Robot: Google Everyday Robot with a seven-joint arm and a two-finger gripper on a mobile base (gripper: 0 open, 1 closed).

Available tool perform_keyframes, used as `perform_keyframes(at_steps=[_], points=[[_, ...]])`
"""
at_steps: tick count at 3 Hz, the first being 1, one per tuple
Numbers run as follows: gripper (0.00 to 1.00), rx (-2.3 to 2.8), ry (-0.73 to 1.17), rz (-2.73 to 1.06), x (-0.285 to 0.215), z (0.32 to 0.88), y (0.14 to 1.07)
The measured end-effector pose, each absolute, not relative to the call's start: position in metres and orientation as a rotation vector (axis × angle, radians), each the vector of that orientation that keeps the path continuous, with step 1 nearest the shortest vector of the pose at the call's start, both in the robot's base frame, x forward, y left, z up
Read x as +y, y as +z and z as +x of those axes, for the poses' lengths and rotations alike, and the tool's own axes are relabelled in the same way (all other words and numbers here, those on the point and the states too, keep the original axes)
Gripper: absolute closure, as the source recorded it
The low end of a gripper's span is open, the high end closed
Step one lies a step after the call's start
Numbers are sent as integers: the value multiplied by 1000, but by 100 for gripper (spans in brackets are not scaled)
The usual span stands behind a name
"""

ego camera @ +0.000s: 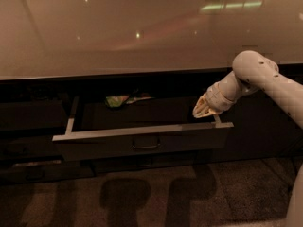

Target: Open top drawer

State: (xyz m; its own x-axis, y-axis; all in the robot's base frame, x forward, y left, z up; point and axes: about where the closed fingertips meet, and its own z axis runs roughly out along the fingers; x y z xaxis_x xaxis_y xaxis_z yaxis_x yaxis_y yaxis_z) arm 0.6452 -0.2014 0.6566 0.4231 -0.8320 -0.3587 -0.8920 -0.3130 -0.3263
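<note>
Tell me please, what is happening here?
A robot arm is working below a pale countertop. The top drawer is pulled out, and a small green object lies at its back. The gripper is over the drawer's right front corner, by the right side rail.

The drawer [189,140] stands pulled out beneath the counter [118,37]. The gripper [202,109] hangs over its right end, just above the rail. A green item [115,100] lies at the back.
</note>
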Motion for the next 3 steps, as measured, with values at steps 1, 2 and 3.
perform_keyframes(at_steps=[1, 2, 3], points=[[19, 1413, 205, -2267, -204, 609, 646], [0, 1408, 212, -2277, -207, 603, 644], [0, 1413, 220, -2289, -207, 591, 641]])
